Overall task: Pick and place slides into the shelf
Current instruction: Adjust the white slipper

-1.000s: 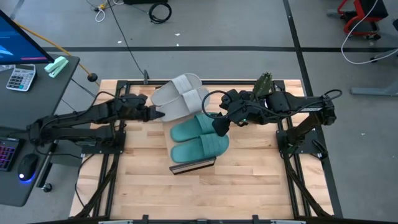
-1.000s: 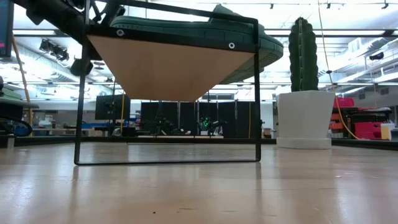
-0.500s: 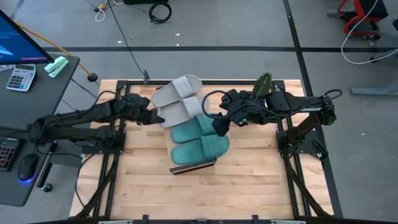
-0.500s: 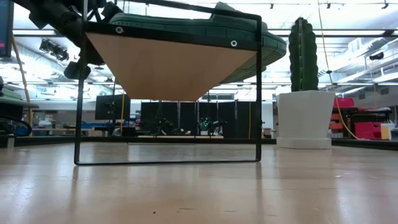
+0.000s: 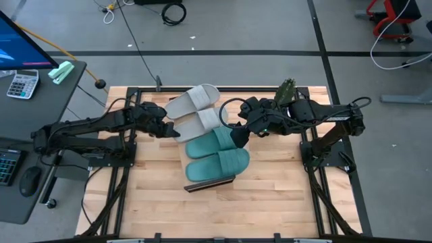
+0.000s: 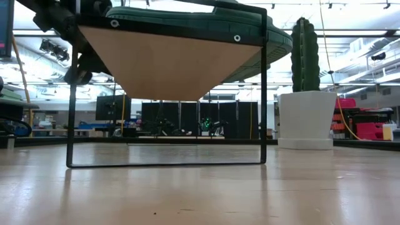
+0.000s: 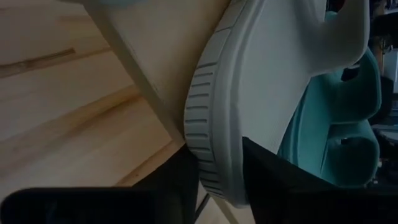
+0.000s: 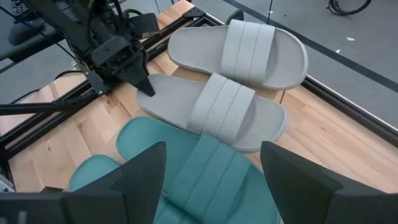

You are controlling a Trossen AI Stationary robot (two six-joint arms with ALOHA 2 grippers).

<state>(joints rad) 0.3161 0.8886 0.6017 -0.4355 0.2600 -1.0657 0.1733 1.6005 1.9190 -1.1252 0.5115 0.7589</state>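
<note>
The shelf (image 5: 210,181) is a light wood board in a black frame, and its underside (image 6: 169,69) fills the low view. Four slides lie across it. One pale grey slide (image 5: 192,98) is farthest, and a second grey slide (image 5: 200,121) lies beside it. Two teal slides (image 5: 217,162) sit nearer. My left gripper (image 5: 173,128) is at the second grey slide's heel end, opening to let go of it. My right gripper (image 8: 214,186) hovers open above the far teal slide (image 8: 205,168), touching nothing. My left gripper is loosening around the second grey slide's heel end (image 7: 208,155), between its two fingers (image 7: 261,168). One finger is on the footbed and the other under the ribbed sole. The fingers come slanting down from the table's left, along the slide. The slide lies flat across the shelf board.
A cactus in a white pot (image 6: 304,81) stands at the table's far right corner, just behind my right arm. A desk with a calculator (image 5: 22,84) sits beyond the left edge. Bare slatted tabletop (image 5: 256,209) lies on the near side of the shelf.
My left gripper has moved toward the near edge, starting to open around the grey slide's heel. That slide has swung off the far grey slide and now lies apart from it, next to the teal pair. The shelf frame has shifted slightly in the low view.
</note>
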